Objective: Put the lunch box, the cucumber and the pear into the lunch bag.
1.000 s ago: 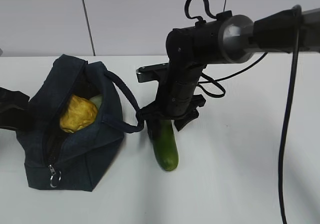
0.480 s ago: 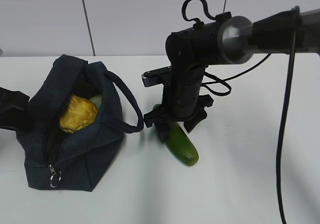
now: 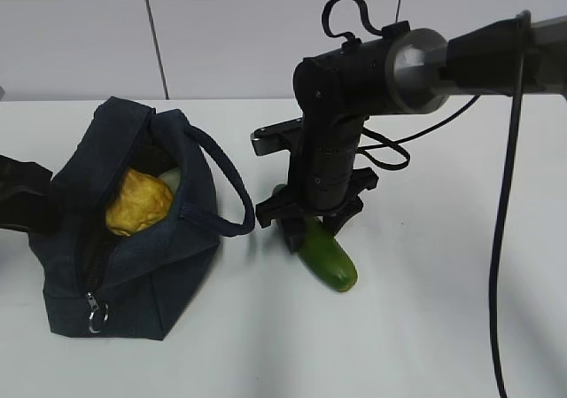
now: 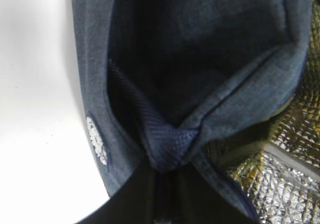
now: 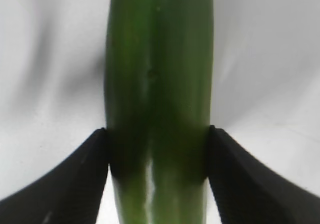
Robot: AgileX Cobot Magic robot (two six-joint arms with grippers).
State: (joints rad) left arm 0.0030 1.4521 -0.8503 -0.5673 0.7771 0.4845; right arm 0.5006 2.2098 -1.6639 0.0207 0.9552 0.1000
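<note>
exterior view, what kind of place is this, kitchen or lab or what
Probably a lab or test bench, not a kitchen: a bare white table, plain white wall panels, and a cabled robot arm at work.

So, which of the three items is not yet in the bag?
The cucumber: it lies on the table between the right gripper's fingers, while the pear and lunch box sit inside the lunch bag.

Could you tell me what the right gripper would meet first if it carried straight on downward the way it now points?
The cucumber: it already lies between the right gripper's fingers, which touch its sides. Just beneath it is the white table, though the remaining gap is unclear.
</note>
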